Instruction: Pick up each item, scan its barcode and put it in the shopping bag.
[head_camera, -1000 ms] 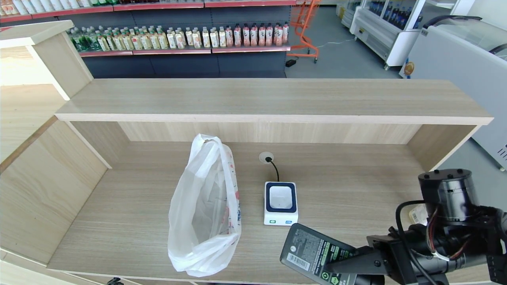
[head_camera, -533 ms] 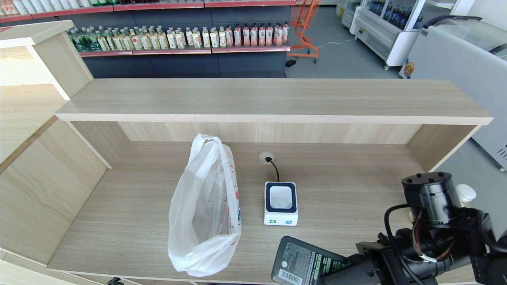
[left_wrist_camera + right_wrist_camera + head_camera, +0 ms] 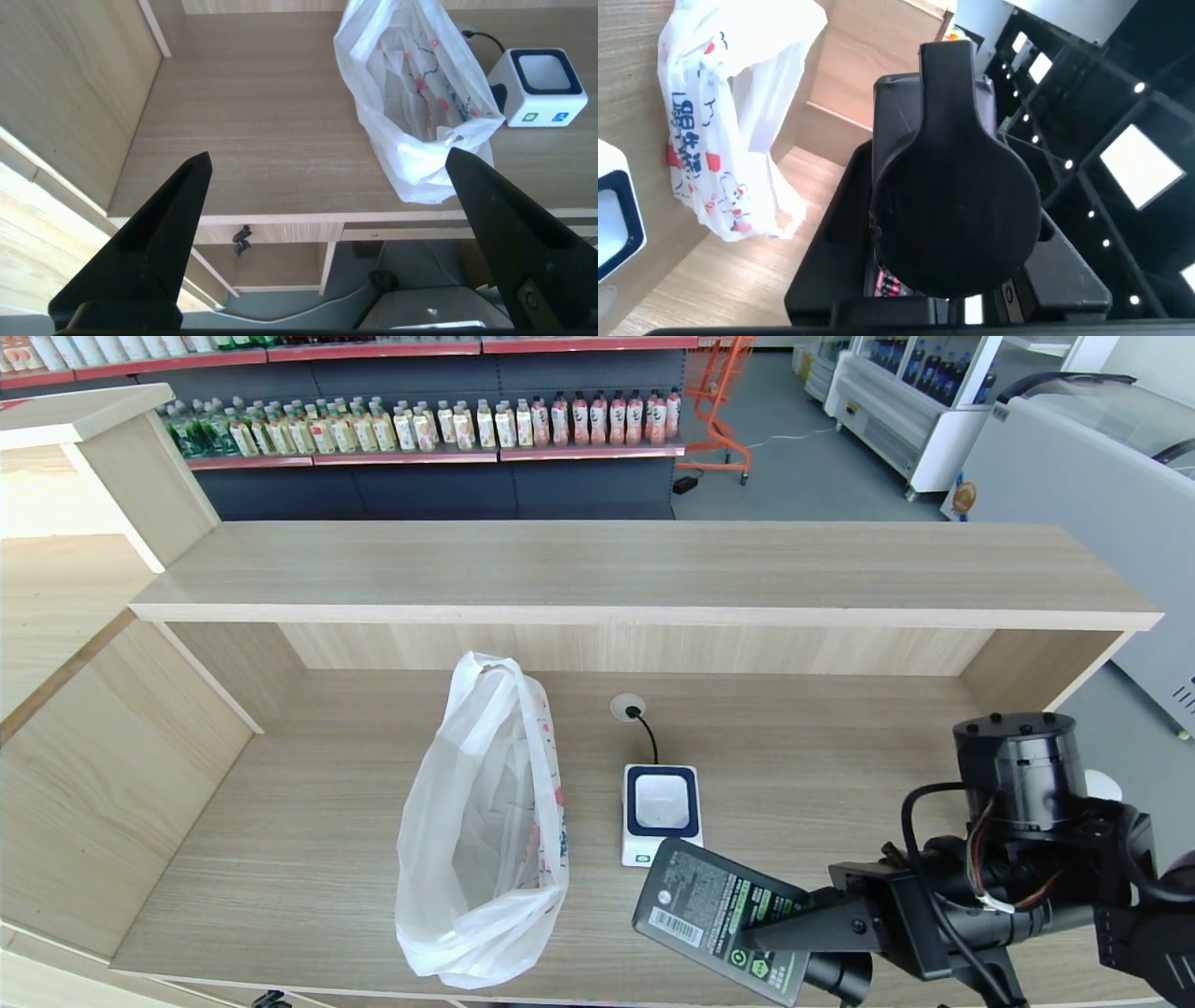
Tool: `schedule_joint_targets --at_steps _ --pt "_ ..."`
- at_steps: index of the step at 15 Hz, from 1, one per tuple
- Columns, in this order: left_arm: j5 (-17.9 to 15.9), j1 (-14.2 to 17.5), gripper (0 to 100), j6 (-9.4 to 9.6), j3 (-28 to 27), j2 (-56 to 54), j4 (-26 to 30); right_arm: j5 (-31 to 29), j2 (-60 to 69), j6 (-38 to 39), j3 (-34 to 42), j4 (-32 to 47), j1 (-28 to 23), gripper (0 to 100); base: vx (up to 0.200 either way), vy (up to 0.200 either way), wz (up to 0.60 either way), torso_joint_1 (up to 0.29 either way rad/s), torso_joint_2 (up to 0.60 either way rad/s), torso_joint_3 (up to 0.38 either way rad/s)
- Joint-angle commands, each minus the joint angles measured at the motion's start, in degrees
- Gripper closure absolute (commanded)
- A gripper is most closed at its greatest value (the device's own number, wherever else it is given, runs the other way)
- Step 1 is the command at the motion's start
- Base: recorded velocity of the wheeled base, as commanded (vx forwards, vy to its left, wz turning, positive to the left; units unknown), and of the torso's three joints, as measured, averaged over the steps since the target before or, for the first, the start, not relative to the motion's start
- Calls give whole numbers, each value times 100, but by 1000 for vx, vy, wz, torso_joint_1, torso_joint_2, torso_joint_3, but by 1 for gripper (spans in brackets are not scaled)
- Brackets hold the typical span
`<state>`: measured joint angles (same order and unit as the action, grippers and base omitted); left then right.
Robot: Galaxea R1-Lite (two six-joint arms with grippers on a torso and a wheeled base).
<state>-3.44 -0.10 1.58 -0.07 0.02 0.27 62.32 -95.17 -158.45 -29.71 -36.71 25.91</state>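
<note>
R gripper (image 3: 794, 947) clamped on 1 dark flat pack (image 3: 714, 915), barcode label facing up, at near edge of 1 scanner (image 3: 661, 807) on counter (image 3: 822, 775), 1 white shopping bag (image 3: 485, 831) standing open just L of scanner, L gripper (image 3: 329, 159) spread wide w/ nothing in it, above counter's near edge.

Bright even daylight, soft shadows, wide-angle edges

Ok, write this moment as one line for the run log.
right claw: shut on dark packet, barcode face up, at near corner of scanner | left claw: open, empty | shopping bag: open, left of scanner
</note>
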Motion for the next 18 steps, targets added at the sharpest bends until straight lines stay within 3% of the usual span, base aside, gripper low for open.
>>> schedule_joint_targets --at_steps 1,8,11,12,14,16,18 --pt "1 1 0 0 -1 -2 0 0 -124 78 -44 -135 11 100 0 0 0 0 0 0" --pt "1 1 0 0 -1 -2 0 0 -72 350 -61 -328 46 100 0 0 0 0 0 0" --pt "1 1 0 0 -1 -2 0 -238 1326 2820 -176 -355 -226 100 0 0 0 0 0 0" --pt "1 1 0 0 7 -2 0 -1029 1862 4182 -167 -346 -824 100 0 0 0 0 0 0" --pt "1 1 0 0 7 -2 0 -1899 2539 6397 62 -346 -1360 100 0 0 0 0 0 0" --pt "1 1 0 0 -1 -2 0 -1881 2794 7153 413 -328 -1835 100 0 0 0 0 0 0" --pt "1 1 0 0 -1 -2 0 -1899 2758 8594 510 -170 -2591 100 0 0 0 0 0 0"
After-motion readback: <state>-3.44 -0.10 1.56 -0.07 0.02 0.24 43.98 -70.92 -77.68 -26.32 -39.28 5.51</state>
